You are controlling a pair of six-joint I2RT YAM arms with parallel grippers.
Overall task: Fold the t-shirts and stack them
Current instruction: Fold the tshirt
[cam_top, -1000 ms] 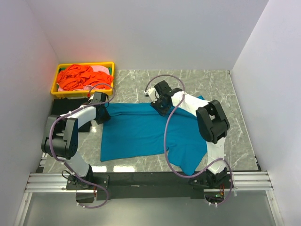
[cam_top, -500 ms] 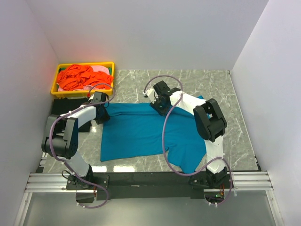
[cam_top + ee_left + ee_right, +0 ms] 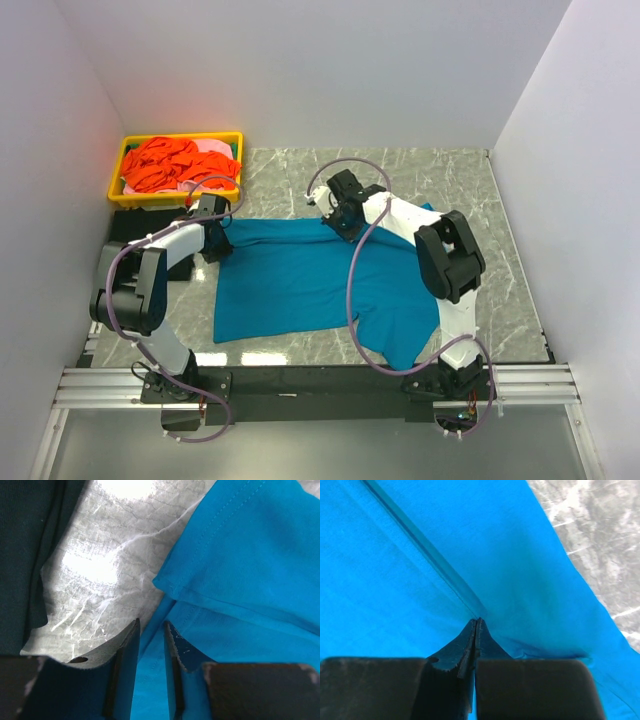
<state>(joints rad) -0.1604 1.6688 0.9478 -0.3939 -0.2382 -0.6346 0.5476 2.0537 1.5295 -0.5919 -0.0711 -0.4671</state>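
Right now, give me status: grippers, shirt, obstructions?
Right gripper shut on blue shirt. Left gripper slightly open at its edge. Shirt spread out, not yet folded. Dark cloth beside left gripper.

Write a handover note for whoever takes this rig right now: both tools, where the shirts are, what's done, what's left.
Left tool: nearly closed at the far left corner of the blue shirt, cloth in the gap; grip unclear.
Right tool: shut on a pinch of that shirt's far edge.
Blue shirt: spread on the table, not yet folded.
Orange shirts: heaped in the yellow tray.
Dark cloth by the left arm: unclear if folded.
Left: fold the blue shirt, then the tray's, and stack.
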